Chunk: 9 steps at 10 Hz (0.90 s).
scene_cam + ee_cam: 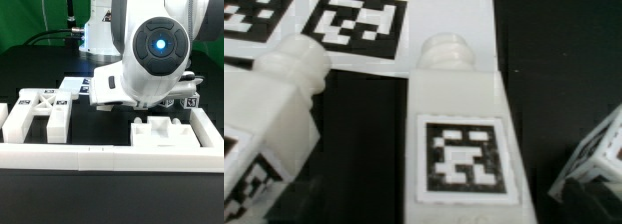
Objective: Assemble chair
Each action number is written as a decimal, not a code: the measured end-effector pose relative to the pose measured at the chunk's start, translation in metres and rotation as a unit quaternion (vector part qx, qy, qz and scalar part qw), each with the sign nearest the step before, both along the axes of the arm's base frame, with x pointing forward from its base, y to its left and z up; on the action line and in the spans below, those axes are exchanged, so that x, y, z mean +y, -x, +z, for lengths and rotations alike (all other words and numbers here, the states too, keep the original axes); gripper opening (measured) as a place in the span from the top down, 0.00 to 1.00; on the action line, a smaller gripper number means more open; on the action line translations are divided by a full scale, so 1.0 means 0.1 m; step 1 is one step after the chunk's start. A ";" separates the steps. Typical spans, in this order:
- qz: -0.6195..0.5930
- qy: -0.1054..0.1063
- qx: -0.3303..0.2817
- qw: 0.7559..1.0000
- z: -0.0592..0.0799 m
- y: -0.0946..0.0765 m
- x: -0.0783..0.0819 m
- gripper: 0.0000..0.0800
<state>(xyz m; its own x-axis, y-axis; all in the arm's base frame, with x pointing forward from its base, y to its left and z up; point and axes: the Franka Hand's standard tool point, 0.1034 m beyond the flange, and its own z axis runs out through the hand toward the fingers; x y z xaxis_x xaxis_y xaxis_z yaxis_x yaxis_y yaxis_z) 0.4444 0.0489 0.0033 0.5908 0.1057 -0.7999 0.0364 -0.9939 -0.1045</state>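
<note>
The chair is in loose white tagged parts. In the wrist view a long blocky leg (pixel 461 140) with a square tag and a rounded peg end lies straight below the camera and runs off the frame edge. A second blocky part (pixel 269 105) lies beside it, and a third tagged part (pixel 598 160) shows at the edge. In the exterior view a forked chair part (pixel 40 112) lies at the left and a notched part (pixel 165 130) at the right. My gripper (pixel 108 98) is low over the table between them. Its fingers are hidden by the wrist.
The marker board (pixel 75 88) lies behind the parts and also shows in the wrist view (pixel 358 20). The long white border rail (pixel 110 157) runs along the front and up both sides. The table is black.
</note>
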 end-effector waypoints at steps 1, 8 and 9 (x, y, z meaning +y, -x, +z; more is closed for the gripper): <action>0.000 0.000 0.000 1.000 0.00 0.00 0.00 0.35; 0.001 -0.006 0.012 1.000 0.28 -0.20 0.00 0.64; 0.002 -0.010 0.019 1.000 0.41 -0.26 -0.02 0.64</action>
<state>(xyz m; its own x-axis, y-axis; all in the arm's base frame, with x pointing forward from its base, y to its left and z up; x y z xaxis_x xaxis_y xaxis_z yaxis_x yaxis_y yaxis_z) 0.4700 0.0470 0.0442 0.5594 0.1238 -0.8196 0.0350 -0.9914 -0.1259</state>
